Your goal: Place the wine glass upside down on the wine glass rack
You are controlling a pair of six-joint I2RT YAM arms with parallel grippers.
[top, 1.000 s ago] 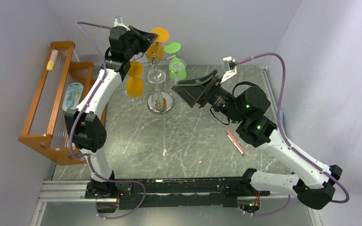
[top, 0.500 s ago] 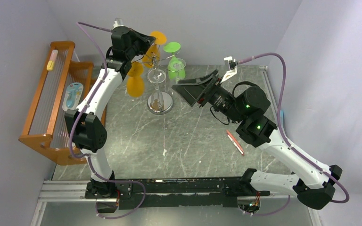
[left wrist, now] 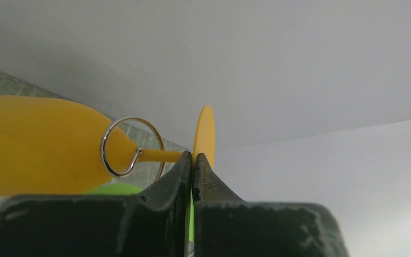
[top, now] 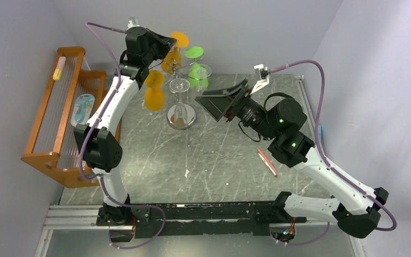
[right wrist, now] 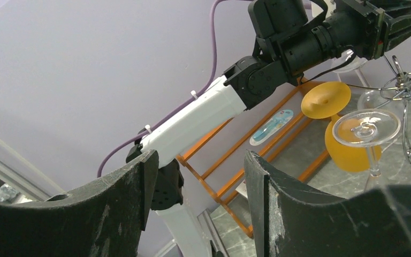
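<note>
The grey table (top: 219, 160) is holding everything up. The wooden rack (top: 43, 128) is sitting on its left side and is not taking part in this job. The left arm (top: 112, 101) is reaching up high toward the back wall. The right arm (top: 321, 171) is waiting on the other side.

The wine glass rack (top: 181, 116) is standing at the back of the table on its round shiny foot. Other glasses are hanging from it with their bottoms up: another orange glass (top: 153, 95), clear glasses (top: 179, 85) and a green glass (top: 198, 70).

The wine glass (top: 180, 39) for this job is orange too. It is sitting up at the top of the rack, between the curly wires, with its flat foot looking higher than its cup.

The left pincer (left wrist: 192, 160) is pinching the thin stem of the wine glass, right by the flat foot. The right pincer (right wrist: 200, 182) is spread wide and is holding nothing.

In the left wrist view, a small wire ring (left wrist: 131, 145) is going around the stem, just beside the cup. I cannot tell if the wire is carrying the glass yet.

So the job is looking nearly done. The glass is turned over and is at the rack. What is left, I think, is letting go softly and pulling the pincer away without bumping the other glasses.
</note>
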